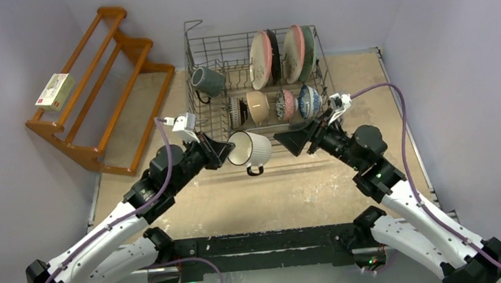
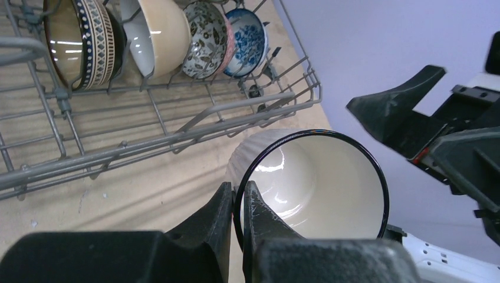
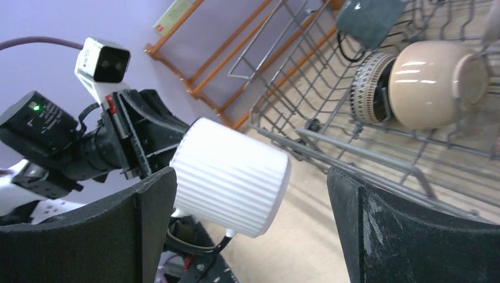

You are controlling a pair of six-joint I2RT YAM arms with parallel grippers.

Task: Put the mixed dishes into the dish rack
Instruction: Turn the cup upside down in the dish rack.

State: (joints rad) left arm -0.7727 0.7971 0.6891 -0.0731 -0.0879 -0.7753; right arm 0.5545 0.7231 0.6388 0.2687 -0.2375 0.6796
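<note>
White mug (image 1: pixel 249 148), on its side above the counter (image 1: pixel 308 191) just before the dish rack (image 1: pixel 225 50), pinched at the rim by the left fingers (image 2: pixel 221 218); right fingers (image 3: pixel 150 224) spread wide beside it, likely for a handover.

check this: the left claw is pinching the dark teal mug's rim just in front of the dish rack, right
No: the left claw is pinching the rim of the white mug just in front of the dish rack, as the left wrist view shows.
</note>
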